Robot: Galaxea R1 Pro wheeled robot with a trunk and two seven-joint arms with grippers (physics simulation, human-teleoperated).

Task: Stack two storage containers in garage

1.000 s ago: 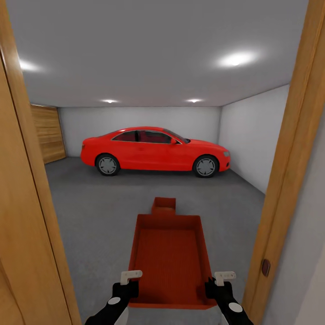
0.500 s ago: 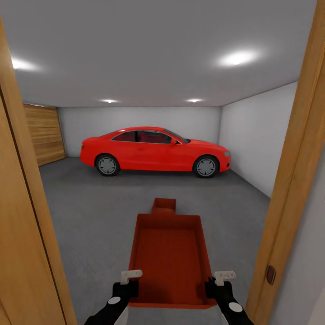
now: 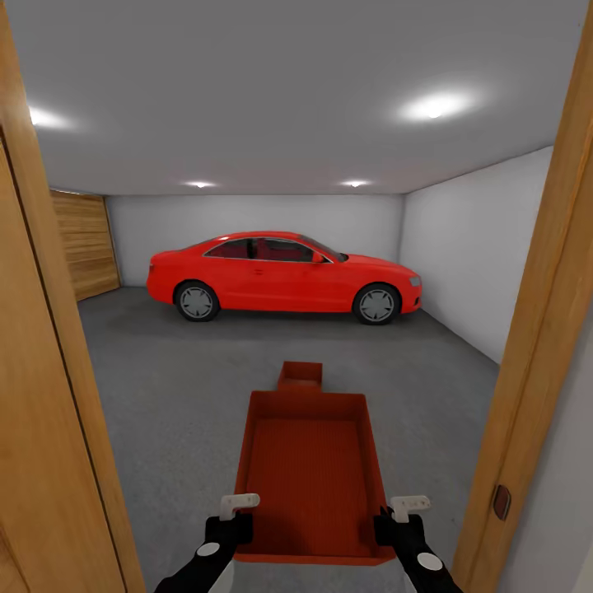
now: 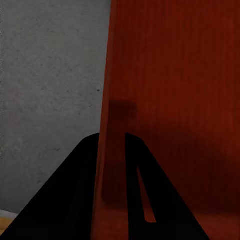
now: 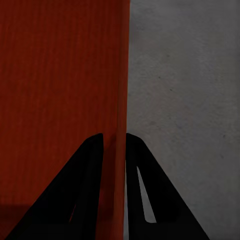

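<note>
Container [image 3: 309, 486] hangs between us, left gripper [image 3: 233, 512] and right gripper [image 3: 402, 515] each pinching a side wall; second container [image 3: 300, 375] on garage floor [image 3: 165, 387] ahead. Door frame [image 3: 535, 329] may clip it, loosening thin-wall grips.

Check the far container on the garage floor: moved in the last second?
No. The far container sits in the same spot on the floor before the red car; only the door frame shifts, from camera motion.

No readable text, label, brand, number or sign found. Red car [image 3: 284, 276]: no badge or plate legible. Both storage containers [image 3: 310, 486] plain-walled, unmarked. Walls, wooden door frame [image 3: 49, 395] unmarked.
</note>
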